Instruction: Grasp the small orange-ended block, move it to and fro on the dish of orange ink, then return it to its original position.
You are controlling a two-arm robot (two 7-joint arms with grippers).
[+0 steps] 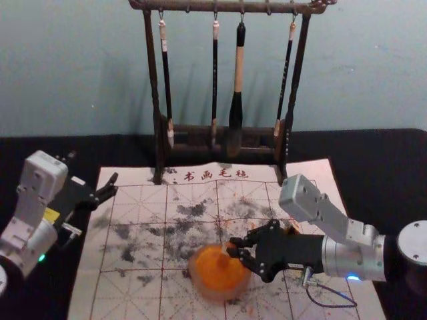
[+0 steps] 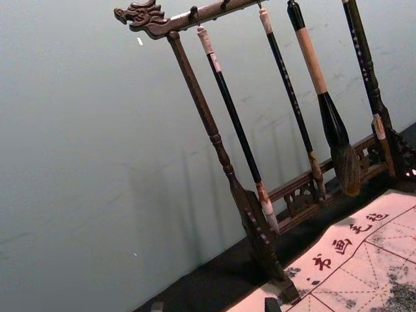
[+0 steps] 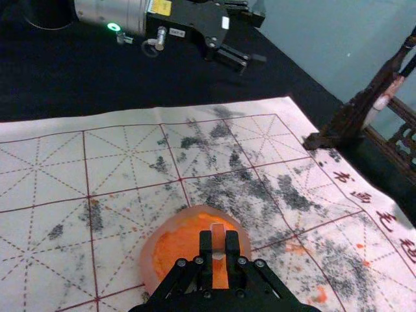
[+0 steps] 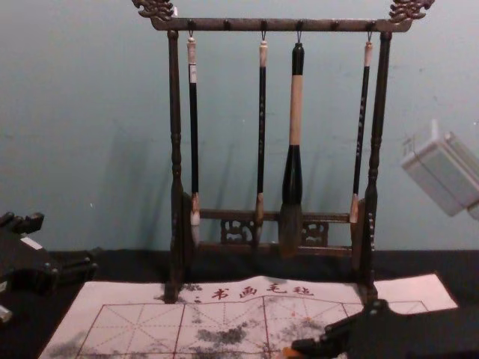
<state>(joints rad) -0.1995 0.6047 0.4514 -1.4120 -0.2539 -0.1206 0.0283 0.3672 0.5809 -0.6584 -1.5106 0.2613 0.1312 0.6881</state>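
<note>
The dish of orange ink (image 1: 212, 288) rests on the mat's near part, and my right gripper (image 1: 235, 248) reaches over it from the right. In the right wrist view the gripper (image 3: 219, 260) is shut on the small block (image 3: 218, 242), which is pale pinkish-orange and stands over the orange ink (image 3: 175, 250). Whether its lower end touches the ink is hidden. My left gripper (image 1: 115, 187) is held off at the mat's left edge, away from the dish; its fingertips are apart in the left wrist view (image 2: 214, 305).
A dark wooden rack (image 4: 281, 25) with several hanging brushes stands behind, at the far edge of the ink-stained white mat (image 1: 127, 293). Black cloth (image 1: 393, 173) surrounds the mat. A cable (image 1: 333, 306) loops below the right arm.
</note>
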